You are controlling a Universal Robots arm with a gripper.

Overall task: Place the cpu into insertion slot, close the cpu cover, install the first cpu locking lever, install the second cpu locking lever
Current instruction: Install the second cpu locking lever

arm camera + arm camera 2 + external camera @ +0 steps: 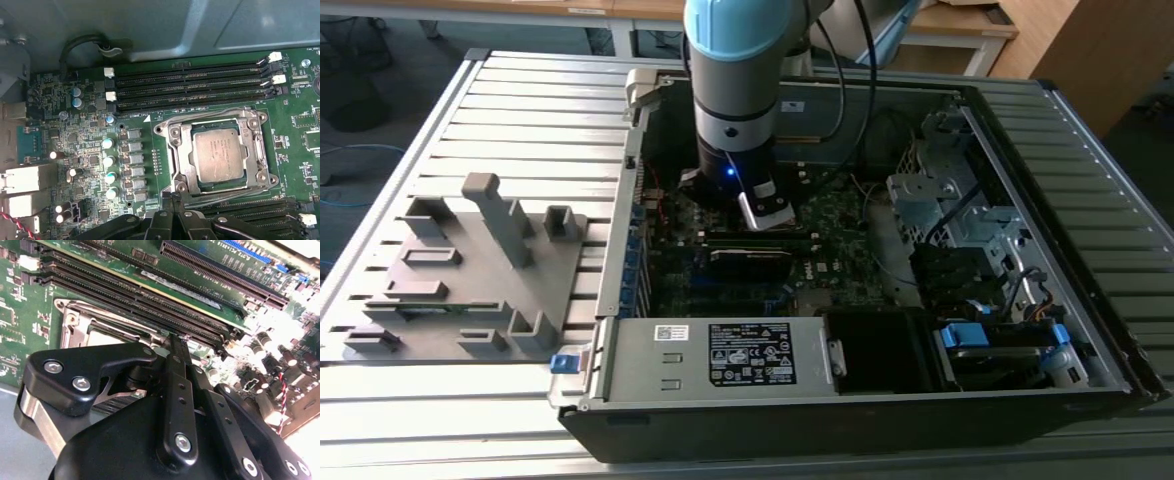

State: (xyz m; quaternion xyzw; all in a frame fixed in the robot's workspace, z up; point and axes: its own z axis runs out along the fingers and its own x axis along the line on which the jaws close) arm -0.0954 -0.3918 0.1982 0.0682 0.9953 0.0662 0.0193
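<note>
The claw [172, 340], its black fingers apparently drawn together and holding nothing, hangs right over the socket edge at the frame's centre. Beyond it, lower right in the first wrist view, the cpu [219, 153] lies seated with the cpu cover [184, 150] down around it; any press on a lever should be slow and square, clear of the memory slots [190, 86].

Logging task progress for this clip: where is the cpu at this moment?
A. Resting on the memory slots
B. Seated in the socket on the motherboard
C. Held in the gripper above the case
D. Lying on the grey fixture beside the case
B: in the first wrist view the cpu lies flat inside the socket, framed by the cpu cover, with the gripper beside it.
</note>
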